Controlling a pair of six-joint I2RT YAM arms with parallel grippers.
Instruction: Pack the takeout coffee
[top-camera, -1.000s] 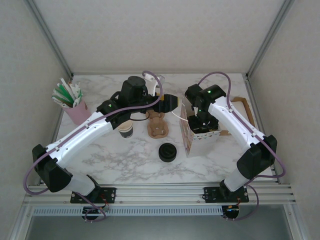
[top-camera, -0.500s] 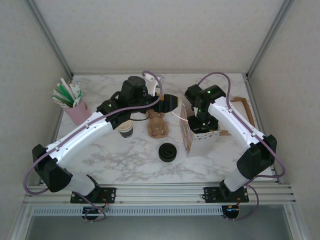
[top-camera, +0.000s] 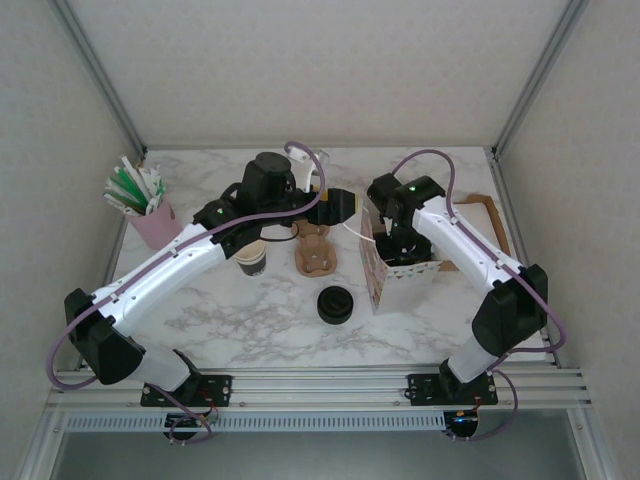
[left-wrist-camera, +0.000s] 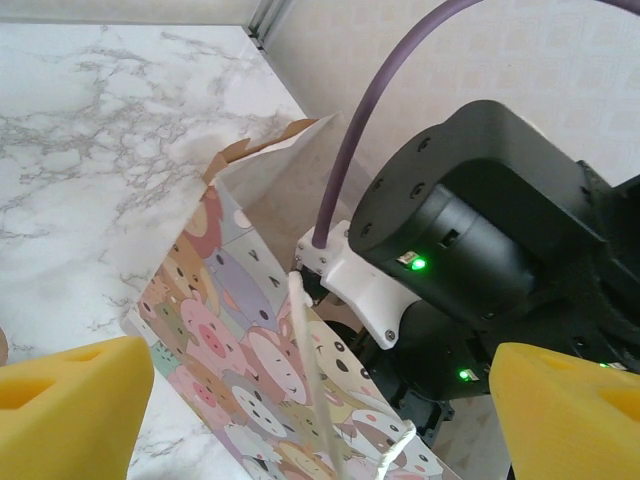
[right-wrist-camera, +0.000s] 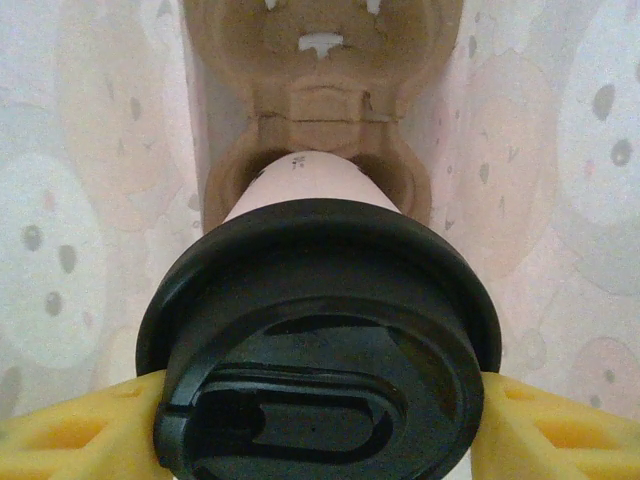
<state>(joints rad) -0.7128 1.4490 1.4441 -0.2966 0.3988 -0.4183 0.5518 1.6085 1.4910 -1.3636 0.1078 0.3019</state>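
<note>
Right wrist view: the takeout coffee (right-wrist-camera: 320, 330) fills the centre and lower half of the frame, its black lid facing the camera and the cream wall showing just above it. The right gripper (right-wrist-camera: 310, 425) is clamped on it. One yellow pad (right-wrist-camera: 70, 435) meets the lid's rim at lower left, the other at lower right. The cup's base sits in a socket of a cardboard carrier (right-wrist-camera: 320, 60) at the top of the frame. Pale printed walls of the paper bag (right-wrist-camera: 90, 200) stand on both sides.

Top external view: the right gripper (top-camera: 405, 245) reaches down into the open mouth of the paper bag (top-camera: 378, 272), right of centre on the marble table (top-camera: 240, 320) – the cup itself cannot be made out here. The left gripper (top-camera: 338, 207) hangs just left of the bag's upper edge.

Left wrist view: the left gripper (left-wrist-camera: 320, 405) stands wide open, with yellow pads (left-wrist-camera: 70, 400) at the two lower corners and nothing clamped. The bag's animal-print wall (left-wrist-camera: 230, 330) and its white cord handle (left-wrist-camera: 315, 380) rise between them. Whether either pad touches the bag cannot be told.

Other items on the table, top external view:
- lidless cup (top-camera: 252, 260), left of centre, beside the left arm
- second carrier (top-camera: 315, 250), centre, just right of that cup
- loose black lid (top-camera: 334, 304), below the carrier, apart from it
- pink holder (top-camera: 150, 222) with green and white sticks, at the left edge
- brown tray (top-camera: 490, 215), at the right edge – partly behind the right arm
</note>
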